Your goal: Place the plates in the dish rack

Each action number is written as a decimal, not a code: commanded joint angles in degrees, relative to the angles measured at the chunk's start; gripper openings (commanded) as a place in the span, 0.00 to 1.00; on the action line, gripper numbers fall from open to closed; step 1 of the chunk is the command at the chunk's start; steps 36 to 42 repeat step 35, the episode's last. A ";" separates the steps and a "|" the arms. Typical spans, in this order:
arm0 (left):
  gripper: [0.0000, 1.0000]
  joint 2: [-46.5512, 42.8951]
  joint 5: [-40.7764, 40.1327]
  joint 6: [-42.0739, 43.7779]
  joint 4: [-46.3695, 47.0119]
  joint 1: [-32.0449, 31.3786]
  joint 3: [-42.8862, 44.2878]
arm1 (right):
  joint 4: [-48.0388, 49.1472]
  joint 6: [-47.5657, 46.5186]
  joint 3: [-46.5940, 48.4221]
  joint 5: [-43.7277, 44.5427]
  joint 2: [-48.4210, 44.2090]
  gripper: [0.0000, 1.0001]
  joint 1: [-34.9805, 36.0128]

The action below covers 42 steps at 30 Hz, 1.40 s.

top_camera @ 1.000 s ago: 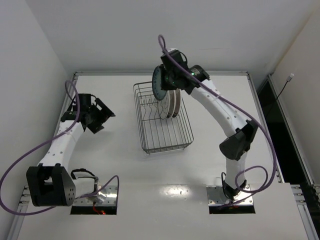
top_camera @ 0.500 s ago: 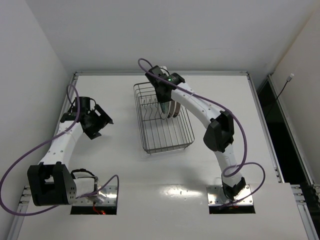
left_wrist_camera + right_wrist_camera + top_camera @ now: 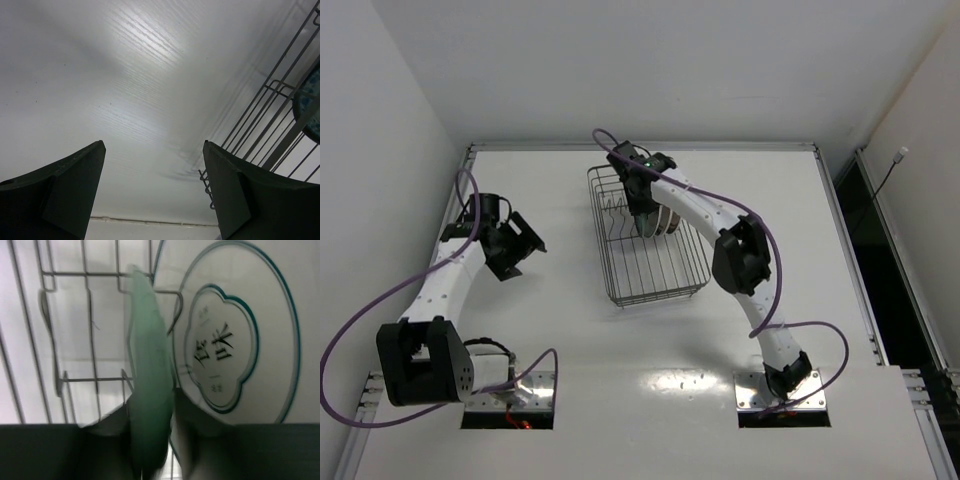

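Overhead, at the far left, the left tool [image 3: 523, 244] hangs above the white table [image 3: 570, 340], well apart from the work. Its two dark fingers are spread wide with nothing between them. It seems to be parked there to leave room for the other arm. Its own camera catches only tabletop and, at the right margin, the wire side of the rack with part of a blue-patterned plate inside.

In the middle sits the dish rack [image 3: 655, 298], a grey wire basket on the table toward the far side. The right arm curves over from the right and dips into the rack's far end. The right tool [image 3: 642, 215] is just opening on the rim of the teal plate [image 3: 150, 390], releasing it on edge so that it can slide down between the upright prongs [image 3: 616, 213].

Just right of it, a white plate [image 3: 240, 315] with a dark centre mark is already standing on edge. More plates [image 3: 670, 222] stand beyond that. By my judgement the teal plate is nearly seated, and letting go has already begun.
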 commanded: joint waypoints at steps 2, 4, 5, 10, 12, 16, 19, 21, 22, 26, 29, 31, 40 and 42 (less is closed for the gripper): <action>0.77 0.91 2.34 2.04 -0.31 1.27 2.73 | 1.72 0.47 3.17 -2.01 0.78 0.33 -0.95; 0.77 0.92 2.35 2.56 -0.31 1.27 3.26 | 1.71 0.47 3.17 -2.53 -1.24 0.45 -0.95; 0.77 0.92 2.35 2.57 -0.31 1.27 3.26 | 1.11 0.47 3.69 -2.54 -2.21 0.47 -0.95; 0.77 3.11 4.81 7.03 0.83 1.79 7.12 | 1.10 -0.05 3.70 -7.10 -9.85 0.60 -0.95; 0.77 5.30 5.51 8.54 0.83 1.79 9.14 | 0.58 -0.05 4.30 -10.16 -13.54 0.66 -0.95; 0.77 8.03 4.99 11.87 -0.66 1.79 14.68 | 1.44 0.47 4.23 -15.53 -20.83 0.79 -0.95; 0.77 8.56 6.65 13.81 -0.66 1.79 16.53 | 1.45 0.47 0.99 -15.03 -28.13 0.88 -2.70; 0.77 9.09 9.10 14.61 1.18 1.79 17.06 | 1.45 0.47 -7.87 -13.27 -31.82 0.92 -4.89; 0.77 9.09 10.16 14.61 1.97 1.79 17.06 | 0.84 -0.05 -14.52 -12.74 -33.49 0.95 -7.60; 0.77 5.85 15.43 15.14 8.99 1.79 13.22 | -1.70 -1.63 -27.31 -11.17 -40.43 1.00 -13.33; 0.78 1.89 15.36 16.28 14.97 1.27 8.47 | -1.71 -3.04 -34.78 -8.52 -44.13 1.00 -15.53; 0.85 1.88 16.32 15.76 17.26 0.56 6.96 | -0.49 -3.04 -39.43 -7.56 -48.33 1.00 -16.41; 1.00 5.12 20.17 11.81 23.76 -0.76 3.97 | 0.04 -2.52 -44.90 -1.43 -54.14 1.00 -18.00; 1.00 5.12 20.17 11.81 23.76 -0.76 3.97 | 0.04 -2.52 -44.90 -1.43 -54.14 1.00 -18.00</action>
